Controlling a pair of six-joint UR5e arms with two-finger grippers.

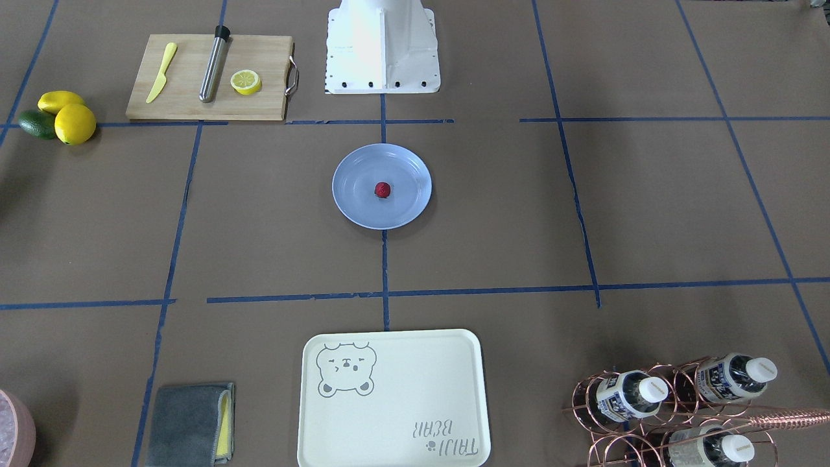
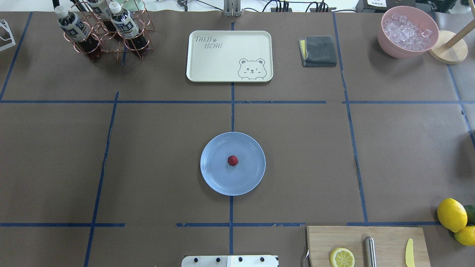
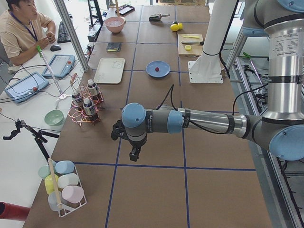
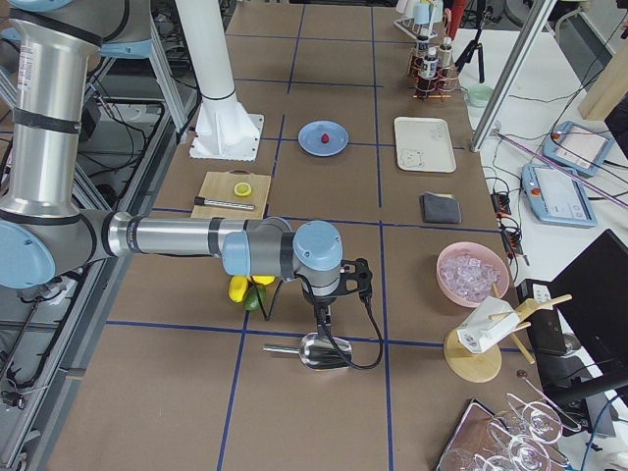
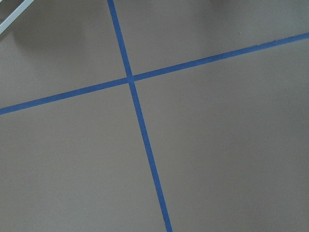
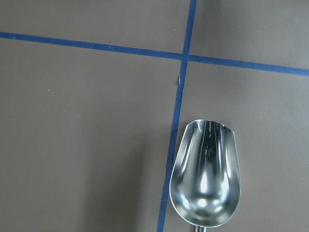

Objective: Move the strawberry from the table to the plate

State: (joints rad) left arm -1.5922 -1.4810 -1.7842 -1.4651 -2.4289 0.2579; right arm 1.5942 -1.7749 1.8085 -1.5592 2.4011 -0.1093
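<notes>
The small dark-red strawberry (image 2: 232,160) (image 1: 382,189) lies near the middle of the light-blue plate (image 2: 215,174) (image 1: 350,194), which rests at the centre of the brown table (image 2: 156,155). Neither arm is near it. The left gripper (image 3: 135,155) hangs over bare table far off to the robot's left, seen only in the exterior left view. Only the exterior right view shows the right gripper (image 4: 320,316), far to the robot's right above a metal scoop (image 6: 206,179). Both grippers are open.
A cream bear tray (image 2: 222,55), grey cloth (image 2: 319,50), pink ice bowl (image 2: 407,31) and copper bottle rack (image 2: 104,33) line the far side. The cutting board (image 2: 386,241) with a lemon half and the whole lemons (image 2: 452,214) sit near right. A person (image 3: 23,28) sits beside the table.
</notes>
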